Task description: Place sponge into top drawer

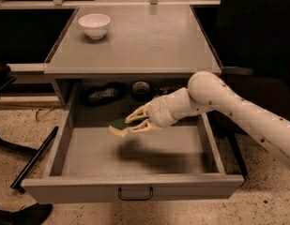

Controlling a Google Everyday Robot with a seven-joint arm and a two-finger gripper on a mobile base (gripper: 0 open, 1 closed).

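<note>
I hold the end effector [139, 121] clenched on the sponge [118, 127], which juts left from its tips, above the open drawer [88, 187] floor, so I judge release lands it inside.

One camera, close and high, angled down onto the gripper [133, 124] mid-frame, sponge [118, 126] clasped, top drawer [191, 189] beneath, tabletop [144, 36] beyond.

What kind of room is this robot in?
Probably an office or lab workroom: a grey metal desk with its wide grey top drawer pulled open, a speckled hard floor, and the robot's tool holding a green-and-yellow sponge above that drawer.
</note>
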